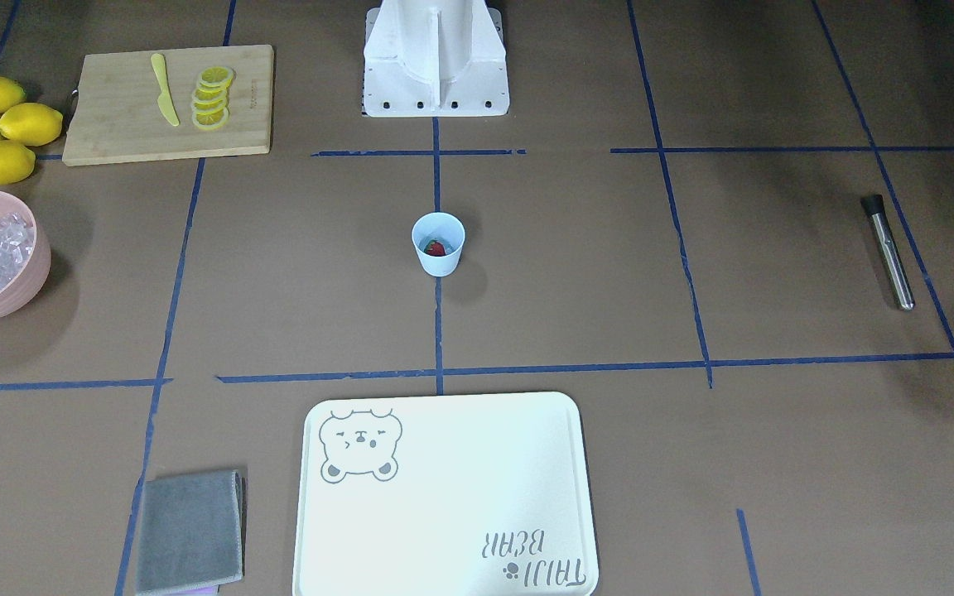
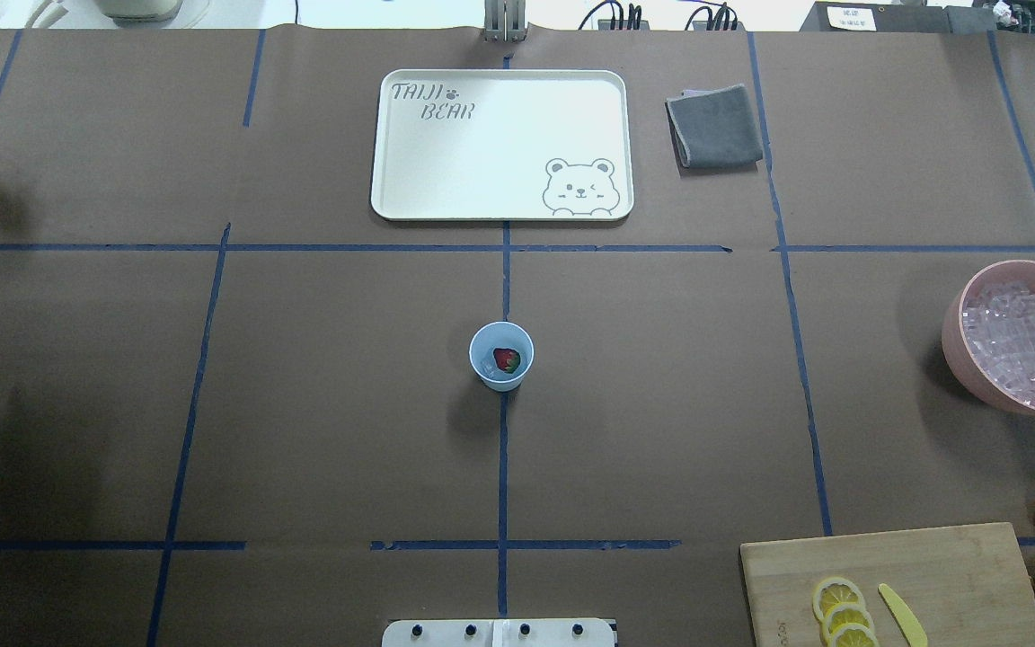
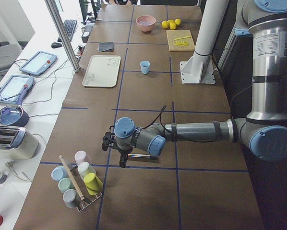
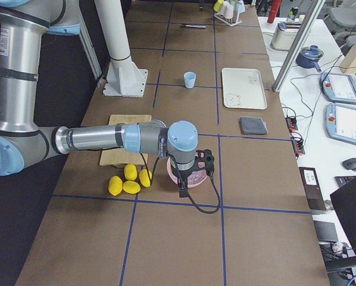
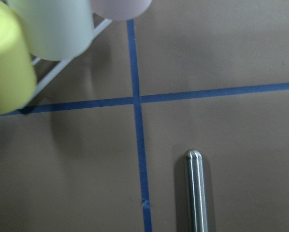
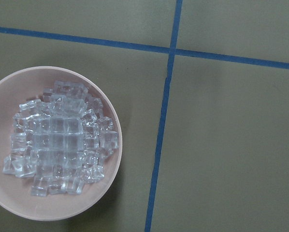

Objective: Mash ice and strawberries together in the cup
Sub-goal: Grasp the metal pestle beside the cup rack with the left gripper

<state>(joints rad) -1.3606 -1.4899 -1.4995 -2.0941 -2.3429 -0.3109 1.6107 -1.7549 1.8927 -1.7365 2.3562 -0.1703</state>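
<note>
The pale blue cup stands upright at the table's centre, also seen as the cup. A red strawberry with a green top lies inside it. Ice fills a pink bowl at the robot's right. A metal muddler lies on the robot's left; its rounded end shows in the left wrist view. My left gripper hovers over the muddler, and my right gripper hovers over the bowl. Both are wide open.
A wooden board carries lemon slices and a yellow knife, with whole lemons beside it. A cream tray and a grey cloth lie across the table. A rack of cups stands near the muddler.
</note>
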